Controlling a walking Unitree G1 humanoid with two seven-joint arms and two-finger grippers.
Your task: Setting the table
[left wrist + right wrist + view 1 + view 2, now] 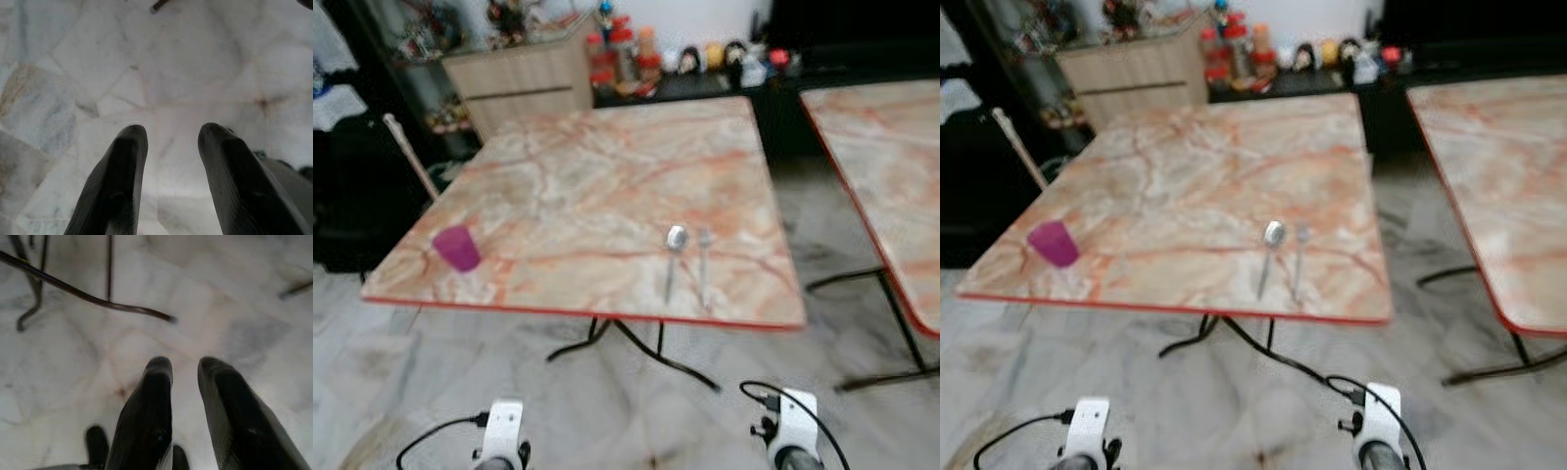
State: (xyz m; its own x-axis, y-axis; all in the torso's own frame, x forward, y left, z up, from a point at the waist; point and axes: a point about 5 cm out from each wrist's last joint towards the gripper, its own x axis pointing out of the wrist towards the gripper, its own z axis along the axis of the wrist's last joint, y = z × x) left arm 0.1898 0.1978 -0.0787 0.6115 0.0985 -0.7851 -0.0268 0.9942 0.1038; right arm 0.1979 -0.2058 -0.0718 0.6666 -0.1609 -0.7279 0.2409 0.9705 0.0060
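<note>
A purple cup (457,247) stands near the front left corner of the marble-topped table (607,166). A spoon (674,257) and a fork (703,266) lie side by side near the table's front edge, right of the middle, handles toward me. Both arms hang low in front of the table, above the floor. In the left wrist view my left gripper (168,129) is open, with only floor tiles beyond its fingers. In the right wrist view my right gripper (186,363) is open by a narrower gap and holds nothing.
A second marble table (886,166) stands to the right, across a strip of floor. Black table legs (636,348) spread under the near table. A wooden cabinet (519,83) and a dark shelf of bottles and figurines (685,64) line the back wall.
</note>
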